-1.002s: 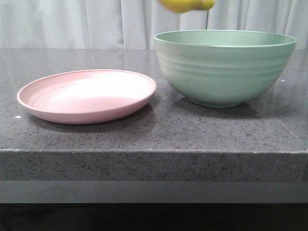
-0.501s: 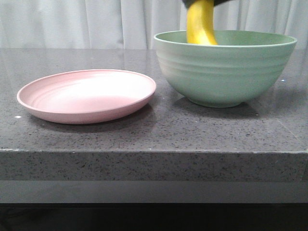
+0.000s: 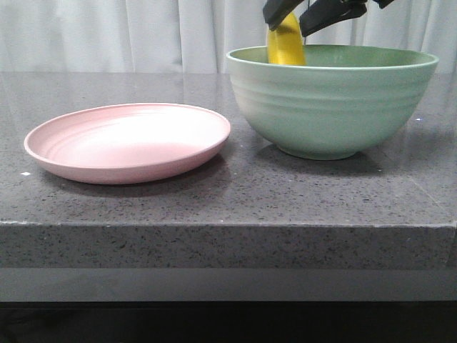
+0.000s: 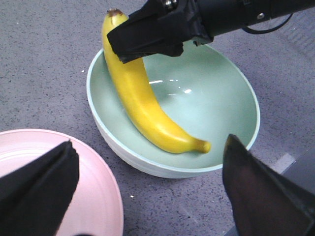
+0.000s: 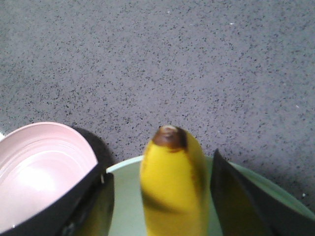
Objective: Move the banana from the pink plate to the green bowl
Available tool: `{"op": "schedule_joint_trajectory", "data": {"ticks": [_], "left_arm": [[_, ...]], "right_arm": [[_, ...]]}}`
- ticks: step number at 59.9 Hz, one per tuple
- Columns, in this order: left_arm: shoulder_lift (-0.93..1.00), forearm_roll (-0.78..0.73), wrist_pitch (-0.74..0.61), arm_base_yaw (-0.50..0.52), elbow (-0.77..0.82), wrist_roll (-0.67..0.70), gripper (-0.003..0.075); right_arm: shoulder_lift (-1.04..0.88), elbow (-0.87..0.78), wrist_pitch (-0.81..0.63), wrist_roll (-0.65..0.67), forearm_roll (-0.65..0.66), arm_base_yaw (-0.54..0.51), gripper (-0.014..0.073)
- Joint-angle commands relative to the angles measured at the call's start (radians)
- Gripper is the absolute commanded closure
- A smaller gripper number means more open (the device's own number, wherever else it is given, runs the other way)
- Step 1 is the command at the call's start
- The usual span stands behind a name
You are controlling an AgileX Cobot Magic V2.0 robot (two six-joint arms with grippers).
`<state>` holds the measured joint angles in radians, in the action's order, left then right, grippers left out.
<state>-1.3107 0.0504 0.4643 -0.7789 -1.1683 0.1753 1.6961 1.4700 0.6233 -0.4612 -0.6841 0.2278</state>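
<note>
The banana is in the green bowl now, lower end down on the bowl floor, stem end sticking up over the rim nearest the pink plate. So its long axis leans up the inside wall rather than lying flat. The right gripper sits around that upper part; in its wrist view the fingers stand a bit off the peel on both sides, so I'd call it let go, jaws partly spread. It just needs to lift straight off, I reckon. Left gripper hovers above, wide open, holding nothing. Plate has nothing on it.
</note>
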Motion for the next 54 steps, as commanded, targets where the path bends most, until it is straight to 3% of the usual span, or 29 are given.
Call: {"op": "schedule_joint_trajectory", "data": {"ticks": [1,10,19,41,45,54], "left_arm": [[0.04,-0.033,-0.063,0.003,-0.04,0.004,0.0133],[0.061,-0.056,-0.069,0.102,-0.04,0.006,0.0144],[0.098,-0.072,-0.062,0.241,-0.04,0.006,0.0276],[0.27,-0.104,-0.037,0.529,0.063,0.006,0.0731],[0.324,-0.104,-0.06,0.561,0.12,0.006,0.0741],[0.464,-0.104,-0.135,0.59,0.282,0.006,0.0741]], "right_arm": [[-0.079,0.036,-0.037,-0.01,-0.029,-0.015,0.0135],[-0.155,0.028,-0.024,-0.01,-0.007,-0.045,0.0136],[-0.26,-0.02,-0.026,-0.01,0.066,-0.059,0.0166],[-0.589,-0.358,-0.237,-0.01,0.117,-0.059,0.0635],[-0.652,-0.432,-0.276,-0.01,0.117,-0.059,0.0684],[-0.802,-0.61,-0.341,-0.01,0.113,-0.059,0.068]]}}
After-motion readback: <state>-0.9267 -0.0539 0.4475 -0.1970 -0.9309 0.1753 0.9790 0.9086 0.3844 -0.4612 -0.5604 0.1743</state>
